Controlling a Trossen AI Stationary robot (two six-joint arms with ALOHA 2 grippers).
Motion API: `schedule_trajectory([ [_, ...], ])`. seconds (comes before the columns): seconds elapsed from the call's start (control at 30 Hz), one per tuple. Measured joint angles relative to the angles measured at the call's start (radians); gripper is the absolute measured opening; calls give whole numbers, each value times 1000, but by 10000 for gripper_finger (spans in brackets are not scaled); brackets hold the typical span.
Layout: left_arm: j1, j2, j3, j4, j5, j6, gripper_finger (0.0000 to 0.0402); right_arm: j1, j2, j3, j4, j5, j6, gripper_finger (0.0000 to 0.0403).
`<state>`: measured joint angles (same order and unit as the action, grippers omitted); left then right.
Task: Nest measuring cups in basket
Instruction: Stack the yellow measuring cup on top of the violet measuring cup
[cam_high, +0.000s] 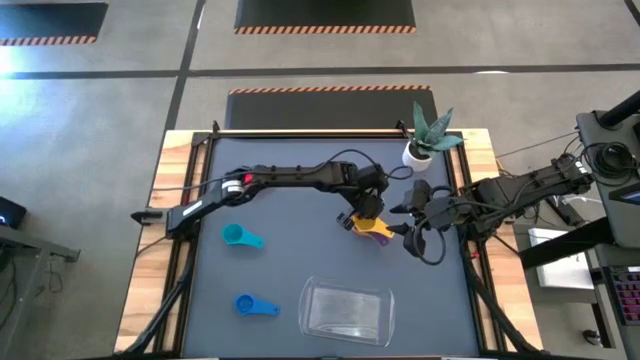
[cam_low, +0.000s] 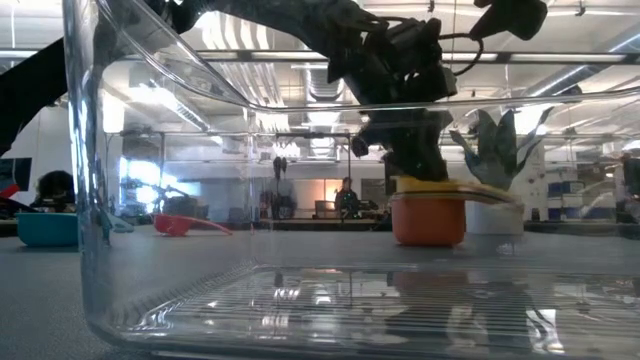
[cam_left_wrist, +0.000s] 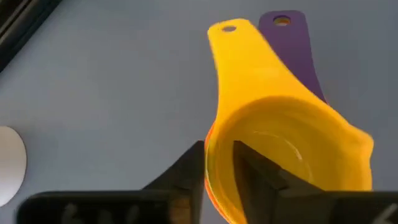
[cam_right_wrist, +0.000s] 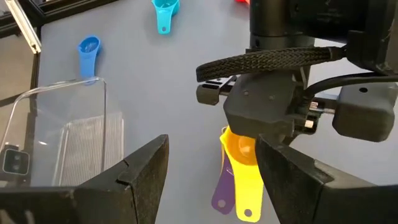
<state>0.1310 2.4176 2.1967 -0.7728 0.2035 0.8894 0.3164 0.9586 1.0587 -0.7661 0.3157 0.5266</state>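
Left gripper (cam_high: 368, 212) is open around yellow cup's (cam_left_wrist: 292, 143) rim; right gripper (cam_high: 413, 236), apparently spread, waits beside.

The left gripper (cam_high: 366, 212) sits over the yellow cup (cam_high: 371, 226), a purple cup (cam_high: 381, 238) poking out just beneath it. The right gripper (cam_high: 415, 222) hangs just beside these, fingers spread. A potted plant (cam_high: 424, 143) stands behind the grippers; the teal cup (cam_high: 240, 237), blue cup (cam_high: 254, 305) and clear basket (cam_high: 346, 310) lie well apart.
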Motion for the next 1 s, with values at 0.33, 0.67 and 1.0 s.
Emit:
schedule_trajectory([
  [0.33, 3, -103, 0, -97, -28, -116, 171, 0, 0, -1, -15, 0, -1, 226],
  [0.67, 15, -417, -185, -178, 34, -289, 124, -1, 8, -22, -170, 60, 202, 226],
  [1.0, 2, -1030, -1006, 463, 15, -574, 79, -3, 14, -159, -195, 51, 278, 226],
])
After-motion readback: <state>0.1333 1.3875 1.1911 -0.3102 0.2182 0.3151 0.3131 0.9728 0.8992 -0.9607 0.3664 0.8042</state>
